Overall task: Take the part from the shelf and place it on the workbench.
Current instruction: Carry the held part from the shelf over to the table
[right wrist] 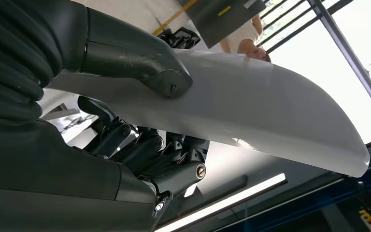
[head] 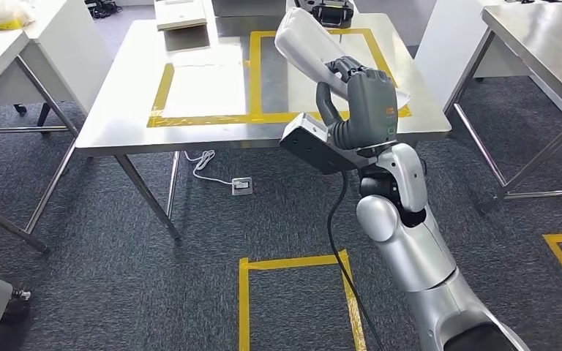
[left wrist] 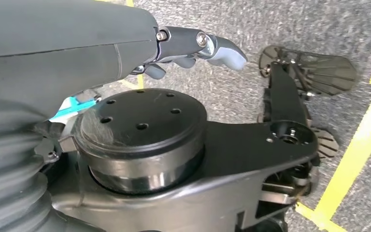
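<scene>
Right hand (head: 362, 88): raised at centre right of the head view, over the near right edge of the bench (head: 117, 117). It grips the part (head: 304, 36), a long, smooth white panel that runs up and left from the hand toward the upper centre of the frame. The part is held in the air above the bench top, over the yellow tape outline (head: 252, 73); its lower end sticks out to the right of the hand.

In the right wrist view the part (right wrist: 270, 111) crosses the frame from the left to the lower right. The thick thumb (right wrist: 140, 58) presses on one face and the darker fingers (right wrist: 145, 150) curl against the other. The inner end of the part is covered by the hand and wrist cover. A person (right wrist: 244, 41) is partly visible past the part's upper edge, mostly cut off.

Left hand (left wrist: 193, 46): seen in the left wrist view at upper centre, above grey carpet. Its fingers appear loosely extended with nothing between them, though most of the hand is hidden by its own cover, so this reading is tentative.

A white box (head: 181, 13) lies at the far edge of the bench, cut off by the frame top.
</scene>
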`<state>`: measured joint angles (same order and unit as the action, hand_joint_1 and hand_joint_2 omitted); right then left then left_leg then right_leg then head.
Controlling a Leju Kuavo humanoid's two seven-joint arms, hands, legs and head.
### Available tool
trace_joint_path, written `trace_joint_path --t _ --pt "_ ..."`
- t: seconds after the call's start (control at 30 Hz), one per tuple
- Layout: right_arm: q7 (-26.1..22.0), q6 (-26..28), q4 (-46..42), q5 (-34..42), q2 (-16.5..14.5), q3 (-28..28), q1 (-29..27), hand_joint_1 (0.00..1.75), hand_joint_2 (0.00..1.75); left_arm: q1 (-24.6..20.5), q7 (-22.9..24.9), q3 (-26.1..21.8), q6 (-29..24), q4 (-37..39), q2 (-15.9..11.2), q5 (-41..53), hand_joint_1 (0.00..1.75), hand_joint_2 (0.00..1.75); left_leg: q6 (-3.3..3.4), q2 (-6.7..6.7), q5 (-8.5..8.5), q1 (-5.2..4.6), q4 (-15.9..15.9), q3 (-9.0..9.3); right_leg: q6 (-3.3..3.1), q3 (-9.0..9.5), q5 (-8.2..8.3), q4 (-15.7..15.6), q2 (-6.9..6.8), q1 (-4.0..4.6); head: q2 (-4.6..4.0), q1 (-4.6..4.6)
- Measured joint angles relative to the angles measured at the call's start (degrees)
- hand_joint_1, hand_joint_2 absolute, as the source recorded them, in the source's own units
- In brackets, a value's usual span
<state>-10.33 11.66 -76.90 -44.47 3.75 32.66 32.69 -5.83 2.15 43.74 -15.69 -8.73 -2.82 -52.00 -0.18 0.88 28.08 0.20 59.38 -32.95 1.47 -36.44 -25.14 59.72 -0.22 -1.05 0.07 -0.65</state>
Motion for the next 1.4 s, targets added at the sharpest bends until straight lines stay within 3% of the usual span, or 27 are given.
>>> trace_joint_path --t 0.1,0.17,0.27,0.3,0.33,0.37,0.43,0.47,0.5,0.6,0.67,0.77,0.8,0.83,0.87,0.93,1.0,1.07,1.17,1.23,1.3,1.33,1.37,1.4 --pt "0.09 0.1 -0.53 -0.48 0.21 -0.33 -0.68 1.75 1.75 -0.19 0.15 0.02 0.0 0.01 -0.04 0.02 0.0 1.75 -1.03 0.02 0.38 0.09 -0.04 0.28 -1.39 0.18 -0.29 -0.09 0.45 0.12 -0.01 0.05" --pt "0.07 0.11 -0.89 -0.56 0.26 -0.5 -0.85 1.75 1.75 -0.29 0.26 0.02 0.0 0.01 -0.04 0.03 0.0 1.75 -1.64 -0.14 1.89 0.24 2.51 -0.84 -2.12 0.59 -0.43 -0.27 0.59 -0.09 -0.01 0.16" --pt "0.05 0.11 -1.06 -0.58 0.32 -0.68 -1.32 1.75 1.75 -0.31 0.34 0.03 0.0 0.01 0.03 0.05 0.0 1.75 -2.05 -0.34 6.0 0.35 13.14 -6.64 -2.74 1.07 -0.86 -0.29 0.74 -0.03 -0.02 0.26" --pt "0.05 0.11 -1.06 -0.6 0.36 -0.7 -1.56 1.75 1.75 -0.27 0.34 0.04 0.0 0.01 0.05 0.06 0.0 1.75 -2.06 -0.36 6.35 0.36 15.63 -8.27 -2.8 1.22 -1.02 -0.28 0.86 0.02 -0.01 0.27" --pt "0.05 0.1 -1.06 -0.61 0.39 -0.73 -1.74 1.75 1.75 -0.23 0.34 0.04 0.0 0.01 0.06 0.07 0.0 1.75 -2.0 -0.4 5.46 0.36 15.92 -8.9 -2.78 1.43 -1.2 -0.27 1.01 0.05 -0.01 0.27" --pt "0.05 0.09 -1.08 -0.61 0.42 -0.77 -1.85 1.75 1.75 -0.21 0.33 0.04 0.0 0.02 0.04 0.1 0.0 1.75 -1.85 -0.44 3.46 0.36 13.85 -8.35 -2.7 1.74 -1.41 -0.27 1.16 0.06 -0.01 0.27" --pt "0.04 0.08 -1.15 -0.63 0.44 -0.93 -1.87 1.75 1.75 -0.23 0.3 0.05 0.0 0.03 -0.02 0.14 0.0 1.75 -1.38 -0.63 -1.1 0.26 5.91 -5.06 -2.36 2.5 -1.93 -0.27 1.37 0.11 0.0 0.27" --pt "0.04 0.07 -1.18 -0.63 0.46 -1.02 -1.81 1.75 1.75 -0.28 0.29 0.05 0.0 0.03 -0.05 0.16 0.0 1.75 -1.12 -0.73 -2.23 0.16 2.64 -3.51 -2.11 2.72 -2.17 -0.25 1.45 0.17 0.0 0.28" --pt "0.03 0.05 -1.19 -0.64 0.48 -1.09 -1.77 1.75 1.75 -0.35 0.28 0.06 0.0 0.02 -0.06 0.16 0.0 1.75 -0.9 -0.81 -2.53 0.05 0.75 -2.57 -1.82 2.83 -2.32 -0.28 1.5 0.22 -0.01 0.3" --pt "0.02 -0.04 -1.2 -0.64 0.6 -1.19 -1.69 1.75 1.75 -0.47 0.31 0.11 0.0 -0.01 0.0 0.16 0.0 1.75 -0.1 -0.85 -2.07 0.01 -0.15 -1.94 -0.81 2.99 -2.52 -0.61 1.51 0.25 -0.02 0.33" --pt "-0.06 -0.05 -1.22 -0.64 0.76 -1.27 -1.58 1.75 1.75 -0.49 0.34 0.16 0.0 -0.04 0.05 0.21 0.0 1.75 0.67 -0.81 -2.05 0.26 -0.65 -1.38 -0.16 2.2 -3.66 1.34 1.16 0.28 -0.01 0.34" --pt "-0.15 -0.06 -1.22 -0.63 1.04 -1.3 -1.67 1.75 1.75 -0.55 0.34 0.19 0.0 -0.04 0.02 0.3 0.0 1.75 1.5 -0.72 -1.61 0.25 -0.8 -0.86 0.5 -3.49 -7.89 11.87 0.74 0.22 0.0 0.33" --pt "-0.15 -0.07 -1.21 -0.63 1.16 -1.3 -1.84 1.75 1.75 -0.53 0.34 0.24 0.0 -0.04 0.03 0.31 0.0 1.75 1.6 -0.71 -1.4 0.2 -0.73 -0.73 0.6 -5.4 -8.49 14.83 0.71 0.21 -0.01 0.33" --pt "-0.14 -0.07 -1.2 -0.63 1.29 -1.31 -1.98 1.75 1.75 -0.49 0.37 0.34 0.0 -0.04 0.07 0.37 0.0 1.75 1.61 -0.71 -1.15 0.18 -0.63 -0.54 0.61 -6.38 -7.95 15.81 0.7 0.21 -0.01 0.33" --pt "-0.14 -0.07 -1.2 -0.63 1.42 -1.31 -2.08 1.75 1.75 -0.44 0.4 0.45 0.0 -0.04 0.11 0.44 0.0 1.75 1.54 -0.72 -0.84 0.17 -0.51 -0.27 0.53 -6.16 -6.24 14.39 0.67 0.22 -0.01 0.32" --pt "-0.14 -0.07 -1.25 -0.64 1.58 -1.31 -2.12 1.75 1.75 -0.4 0.49 0.66 0.0 -0.05 0.22 0.69 0.0 1.75 1.2 -0.74 -0.1 0.14 -0.29 0.43 0.13 -2.99 -1.68 6.69 0.45 0.29 0.0 0.33" --pt "-0.14 -0.08 -1.38 -0.64 1.64 -1.31 -2.11 1.75 1.75 -0.5 0.57 0.77 0.0 -0.06 0.3 0.92 0.0 1.75 0.63 -0.78 0.54 -0.05 -0.08 0.81 -0.44 -0.3 0.27 0.78 0.27 0.55 0.0 0.37" --pt "-0.13 -0.1 -1.48 -0.64 1.69 -1.31 -2.1 1.75 1.75 -0.57 0.76 0.9 0.0 -0.06 0.32 1.02 0.0 1.75 0.0 -0.73 0.79 -0.16 -0.23 0.96 -1.0 0.21 -0.03 -0.34 0.39 0.77 0.0 0.4" --pt "-0.14 -0.15 -1.56 -0.64 1.74 -1.32 -1.98 1.75 1.75 -0.61 0.99 1.04 0.0 -0.07 0.27 1.04 0.0 1.75 -0.94 -0.61 1.84 -0.18 0.78 0.83 -1.96 1.18 -0.19 -1.07 0.55 0.34 -0.01 0.51" --pt "-0.17 -0.26 -1.58 -0.64 1.74 -1.31 -1.81 1.75 1.75 -0.68 1.03 1.11 0.0 -0.08 0.29 1.08 0.0 1.75 -1.49 -0.68 4.23 0.02 6.52 -2.1 -2.5 1.92 -0.47 -1.43 0.49 0.08 -0.01 0.68" --pt "-0.19 -0.5 -1.52 -0.66 1.74 -1.3 -1.79 1.75 1.75 -0.66 1.1 1.28 0.0 -0.07 0.33 1.12 0.0 1.75 -1.88 -0.7 6.23 0.25 13.9 -6.76 -2.7 2.29 -0.89 -1.41 0.51 0.05 -0.01 0.76" --pt "-0.2 -0.62 -1.5 -0.66 1.74 -1.29 -1.85 1.75 1.75 -0.58 1.18 1.39 0.0 -0.06 0.33 1.14 0.0 1.75 -2.01 -0.7 5.77 0.36 15.48 -8.23 -2.68 2.57 -1.16 -1.39 0.59 0.04 -0.01 0.76" --pt "-0.2 -0.72 -1.47 -0.66 1.73 -1.29 -1.89 1.75 1.75 -0.49 1.25 1.49 0.0 -0.03 0.31 1.14 0.0 1.75 -2.09 -0.7 4.15 0.45 14.8 -8.58 -2.58 2.95 -1.48 -1.37 0.67 0.0 -0.01 0.76" --pt "-0.21 -0.77 -1.47 -0.66 1.73 -1.29 -1.91 1.75 1.75 -0.41 1.27 1.55 0.0 -0.01 0.26 1.11 0.0 1.75 -2.11 -0.69 1.6 0.55 11.93 -7.79 -2.41 3.43 -1.84 -1.32 0.76 -0.06 -0.01 0.76"
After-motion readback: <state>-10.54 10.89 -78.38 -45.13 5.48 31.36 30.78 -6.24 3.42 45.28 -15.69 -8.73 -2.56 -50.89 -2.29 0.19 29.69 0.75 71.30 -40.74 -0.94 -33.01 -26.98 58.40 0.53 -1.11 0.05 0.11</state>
